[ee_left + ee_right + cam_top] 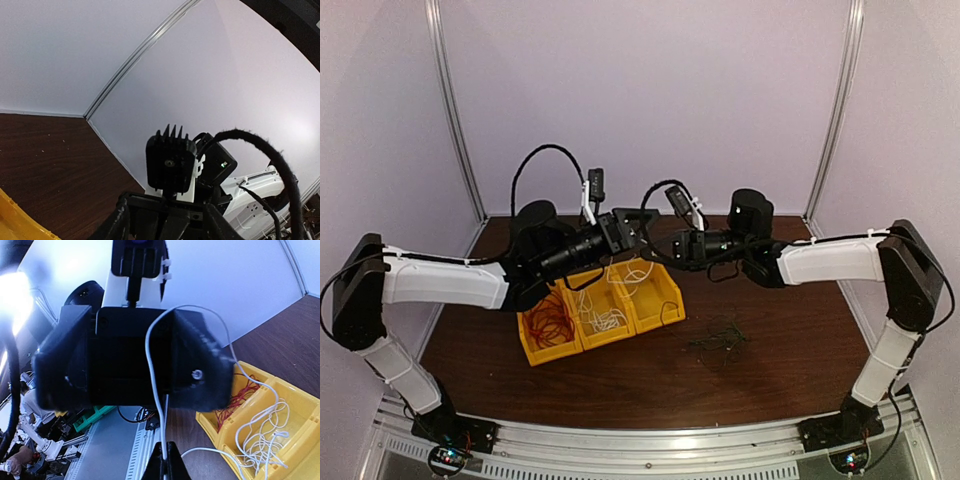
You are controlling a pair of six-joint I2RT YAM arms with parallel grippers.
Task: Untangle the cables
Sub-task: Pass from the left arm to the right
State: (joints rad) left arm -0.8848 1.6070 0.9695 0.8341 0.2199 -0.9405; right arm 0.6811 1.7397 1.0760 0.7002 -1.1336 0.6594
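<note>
Cables partly sorted: red cables (551, 322) and white cables (607, 319) lie in the yellow bins (668, 302), and black cables (720, 340) lie loose on the table (790, 350) beside them. Right gripper (165, 462) is clamped on one white cable (151, 365). The strand rises across the left gripper (132, 357), whose jaws stand apart above the bins.

Three yellow bins (656, 318) side by side on a dark wooden table (790, 370), pale wall (650, 100) behind
</note>
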